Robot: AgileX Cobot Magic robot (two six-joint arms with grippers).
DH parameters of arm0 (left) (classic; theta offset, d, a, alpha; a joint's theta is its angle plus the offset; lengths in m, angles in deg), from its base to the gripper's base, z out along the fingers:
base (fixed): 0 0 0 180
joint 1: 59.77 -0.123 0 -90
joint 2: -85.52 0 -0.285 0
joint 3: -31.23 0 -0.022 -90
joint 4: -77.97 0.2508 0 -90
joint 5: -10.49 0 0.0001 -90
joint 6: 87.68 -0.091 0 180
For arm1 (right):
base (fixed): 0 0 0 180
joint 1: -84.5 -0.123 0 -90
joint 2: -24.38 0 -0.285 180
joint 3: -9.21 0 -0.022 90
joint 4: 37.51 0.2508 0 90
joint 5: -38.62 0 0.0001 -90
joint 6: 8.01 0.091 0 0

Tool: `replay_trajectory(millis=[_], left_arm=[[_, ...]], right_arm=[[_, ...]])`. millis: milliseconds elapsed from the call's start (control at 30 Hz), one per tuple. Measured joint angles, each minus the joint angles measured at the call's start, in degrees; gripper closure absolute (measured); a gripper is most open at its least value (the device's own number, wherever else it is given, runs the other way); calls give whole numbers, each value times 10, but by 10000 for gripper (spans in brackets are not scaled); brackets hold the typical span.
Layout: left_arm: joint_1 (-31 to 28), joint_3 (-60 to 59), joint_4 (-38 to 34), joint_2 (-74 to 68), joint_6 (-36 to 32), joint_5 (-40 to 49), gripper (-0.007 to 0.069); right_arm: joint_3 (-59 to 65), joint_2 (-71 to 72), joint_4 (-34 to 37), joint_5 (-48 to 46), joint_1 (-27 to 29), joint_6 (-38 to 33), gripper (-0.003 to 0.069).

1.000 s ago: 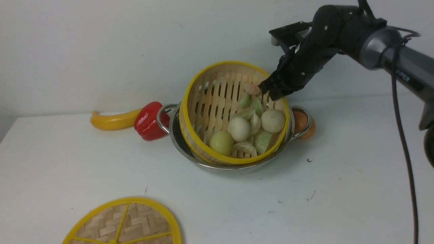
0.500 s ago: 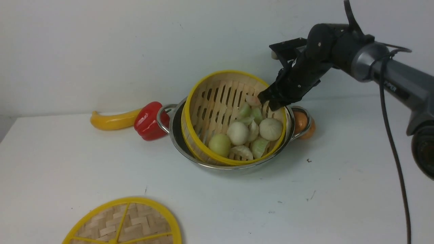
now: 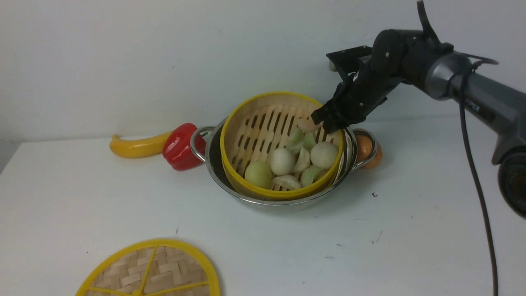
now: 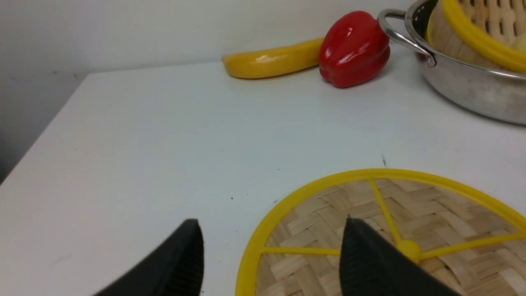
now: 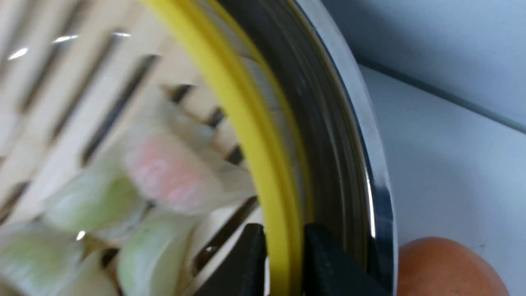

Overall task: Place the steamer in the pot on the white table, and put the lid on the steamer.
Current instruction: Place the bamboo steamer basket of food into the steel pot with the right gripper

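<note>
The steamer (image 3: 263, 123) sits inside the pot (image 3: 287, 202) on the white table (image 3: 411, 230), slightly tilted, with several buns and dumplings (image 3: 283, 160) in it. My right gripper (image 3: 322, 123) is at its far right rim. In the right wrist view my right gripper (image 5: 283, 255) has its jaws straddling the yellow rim (image 5: 230, 82), with a thin gap at the inner finger and the pot wall (image 5: 328, 102) just outside. The lid (image 3: 152, 271) lies flat at the table's front left. My left gripper (image 4: 271, 263) hangs open over the lid's (image 4: 431, 213) edge.
A red pepper (image 3: 178, 146) lies against the pot's left handle, and a yellow squash against the pepper. An orange round fruit (image 3: 367, 150) sits behind the right handle. The wall stands close behind the pot. The table's left edge is near the squash.
The steamer has come down and levelled out into the pot. My right gripper lowered with it, then held still while its jaws loosened on the rim. The left gripper has not moved.
</note>
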Motion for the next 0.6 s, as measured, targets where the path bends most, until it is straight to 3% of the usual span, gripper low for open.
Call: replay_trajectory(millis=[133,233,600], left_arm=[[0,0,0,0,0,0,209],[0,0,0,0,0,0,209],[0,0,0,0,0,0,209]], right_arm=[[0,7,0,0,0,-1,360],[0,22,0,5,0,-1,317],[0,117,5,32,0,-2,316]])
